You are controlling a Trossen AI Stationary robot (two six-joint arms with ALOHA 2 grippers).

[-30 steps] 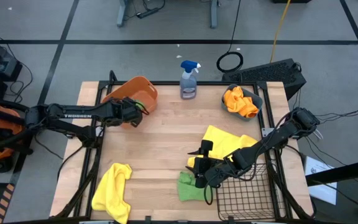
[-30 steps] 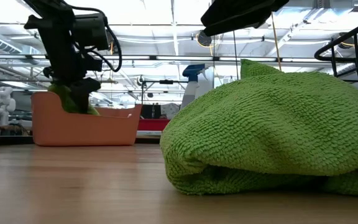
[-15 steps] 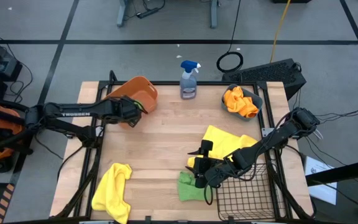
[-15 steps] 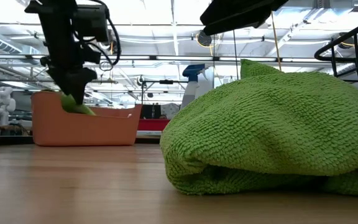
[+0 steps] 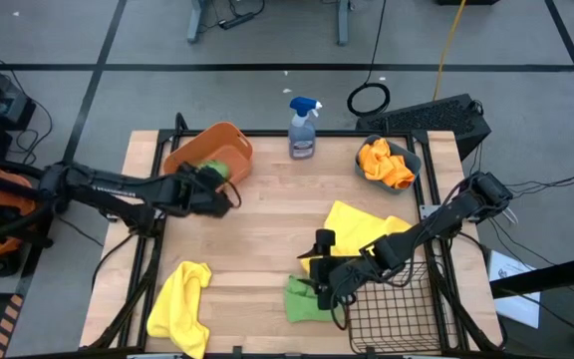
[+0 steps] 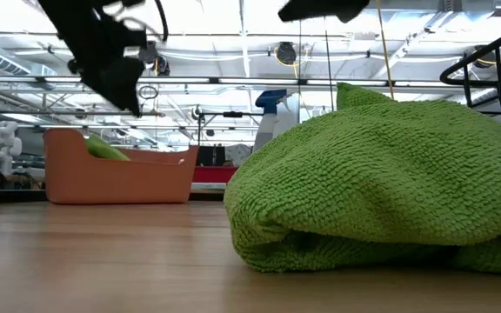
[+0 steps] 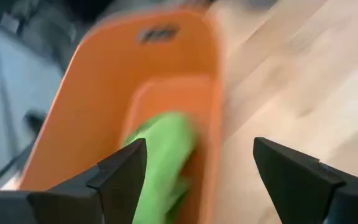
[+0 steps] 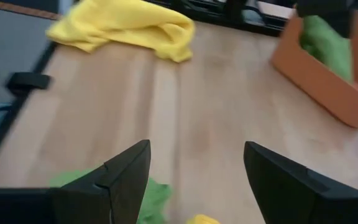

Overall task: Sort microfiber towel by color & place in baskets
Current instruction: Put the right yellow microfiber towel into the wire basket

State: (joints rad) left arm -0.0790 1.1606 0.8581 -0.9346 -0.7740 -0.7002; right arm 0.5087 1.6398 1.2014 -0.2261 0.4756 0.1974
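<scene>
The left hand (image 5: pixel 229 196), fingers spread wide and empty, hovers just near of the orange tub (image 5: pixel 210 152), where a green towel (image 7: pixel 163 155) lies inside. The right hand (image 5: pixel 319 287), also spread wide, sits over a green towel (image 5: pixel 302 300) on the table (image 5: pixel 257 224).

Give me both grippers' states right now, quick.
Left gripper: open, empty, by the orange tub with a green towel inside.
Right gripper: open, empty, above the green towel on the table.
</scene>
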